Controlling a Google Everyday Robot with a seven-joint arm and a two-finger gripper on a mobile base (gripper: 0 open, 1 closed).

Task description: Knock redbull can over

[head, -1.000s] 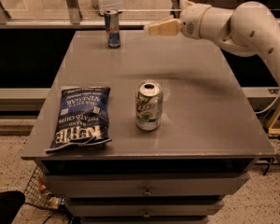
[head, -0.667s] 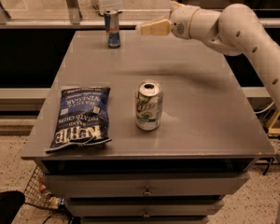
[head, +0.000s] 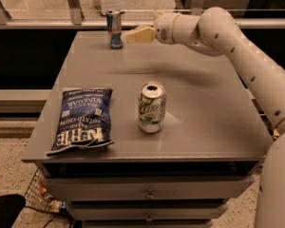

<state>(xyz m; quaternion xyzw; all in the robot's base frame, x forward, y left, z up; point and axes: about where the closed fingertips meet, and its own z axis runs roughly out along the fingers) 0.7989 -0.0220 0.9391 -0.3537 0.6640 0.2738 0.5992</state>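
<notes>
Standing upright near the far edge of the table, the redbull can is sitting just beside the gripper, whose fingers are wide open, gripping nothing; a soda can and chip bag are resting nearer the front

One redbull can, one soda can, one chip bag and one pincer, seemingly just beside the redbull can.

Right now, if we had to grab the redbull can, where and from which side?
Mid-body of the redbull can, from camera-right, where the gripper hovers beside it at can height. It stands upright and slim near the table's far edge.
</notes>
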